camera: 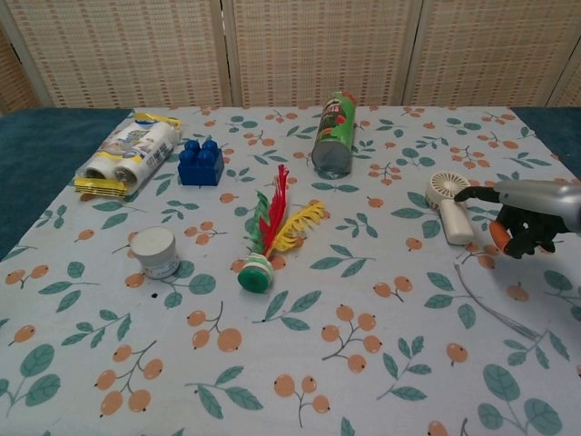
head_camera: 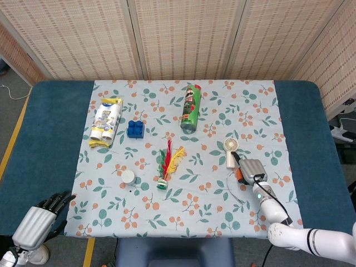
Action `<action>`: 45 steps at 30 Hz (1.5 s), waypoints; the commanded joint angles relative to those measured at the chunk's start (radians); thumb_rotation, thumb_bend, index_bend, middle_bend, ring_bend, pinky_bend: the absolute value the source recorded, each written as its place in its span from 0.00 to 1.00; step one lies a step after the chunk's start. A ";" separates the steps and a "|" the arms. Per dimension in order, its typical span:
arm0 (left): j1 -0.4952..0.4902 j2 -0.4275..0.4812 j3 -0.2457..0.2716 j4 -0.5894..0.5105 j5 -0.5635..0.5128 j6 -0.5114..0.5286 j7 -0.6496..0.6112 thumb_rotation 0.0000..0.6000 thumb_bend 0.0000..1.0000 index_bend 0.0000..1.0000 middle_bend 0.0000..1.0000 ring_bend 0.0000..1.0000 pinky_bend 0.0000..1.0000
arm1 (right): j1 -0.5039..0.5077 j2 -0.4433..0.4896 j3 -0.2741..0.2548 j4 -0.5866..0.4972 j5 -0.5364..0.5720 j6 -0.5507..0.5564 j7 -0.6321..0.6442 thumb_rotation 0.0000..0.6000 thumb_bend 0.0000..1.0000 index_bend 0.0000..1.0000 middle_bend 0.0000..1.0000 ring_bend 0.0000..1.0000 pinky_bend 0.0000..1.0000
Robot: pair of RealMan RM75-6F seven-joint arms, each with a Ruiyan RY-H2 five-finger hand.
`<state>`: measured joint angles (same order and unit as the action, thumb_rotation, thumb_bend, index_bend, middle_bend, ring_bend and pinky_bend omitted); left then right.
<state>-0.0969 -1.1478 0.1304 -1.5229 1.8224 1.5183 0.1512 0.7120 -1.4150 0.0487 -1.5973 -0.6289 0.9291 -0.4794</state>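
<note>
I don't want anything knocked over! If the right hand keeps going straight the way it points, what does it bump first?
Probably the small white handheld fan. The right hand points toward it, and one fingertip is already close. Whether they touch, I cannot tell.

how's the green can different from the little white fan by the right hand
The green can is a long cylinder printed green and red; the white fan is smaller, plain, with a round head on a short handle. The can lies far from the right hand; the fan lies right beside its fingertips. Both lie flat on the floral cloth.
</note>
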 commanded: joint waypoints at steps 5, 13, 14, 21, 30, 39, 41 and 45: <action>0.000 0.001 0.000 0.000 0.000 0.002 -0.004 1.00 0.34 0.17 0.12 0.18 0.47 | 0.000 -0.008 -0.002 0.013 0.003 -0.007 0.000 1.00 0.74 0.00 0.71 0.65 0.69; 0.000 0.002 0.001 0.000 0.001 0.001 -0.005 1.00 0.34 0.17 0.12 0.18 0.47 | -0.002 -0.009 -0.007 0.021 0.006 -0.018 0.003 1.00 0.74 0.00 0.71 0.65 0.69; 0.000 0.002 0.001 0.000 0.001 0.002 -0.006 1.00 0.34 0.17 0.12 0.18 0.47 | -0.003 -0.010 -0.008 0.022 0.005 -0.020 0.003 1.00 0.74 0.00 0.71 0.65 0.69; 0.001 0.002 0.000 0.001 0.002 0.005 -0.007 1.00 0.34 0.17 0.12 0.18 0.47 | -0.006 -0.015 -0.010 0.043 0.007 -0.030 0.010 1.00 0.74 0.00 0.71 0.65 0.69; 0.002 0.002 -0.002 0.002 0.002 0.010 -0.009 1.00 0.34 0.17 0.12 0.18 0.47 | -0.062 0.018 -0.021 0.014 -0.133 0.034 0.077 1.00 0.74 0.00 0.71 0.65 0.68; 0.004 -0.005 -0.003 0.011 0.011 0.020 -0.005 1.00 0.34 0.17 0.12 0.17 0.47 | -0.344 0.102 -0.217 0.059 -0.773 0.485 0.320 1.00 0.54 0.06 0.53 0.38 0.55; 0.004 -0.008 -0.004 0.014 0.013 0.021 0.001 1.00 0.34 0.17 0.12 0.17 0.47 | -0.388 0.101 -0.241 0.112 -0.841 0.548 0.351 1.00 0.46 0.07 0.44 0.29 0.52; 0.001 -0.016 -0.006 0.025 0.023 0.024 0.010 1.00 0.34 0.17 0.12 0.17 0.47 | -0.447 0.095 -0.251 0.175 -0.920 0.636 0.394 1.00 0.40 0.11 0.35 0.20 0.41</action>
<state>-0.0955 -1.1627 0.1249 -1.4996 1.8442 1.5414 0.1596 0.3424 -1.3326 -0.1574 -1.4882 -1.4674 1.4765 -0.1528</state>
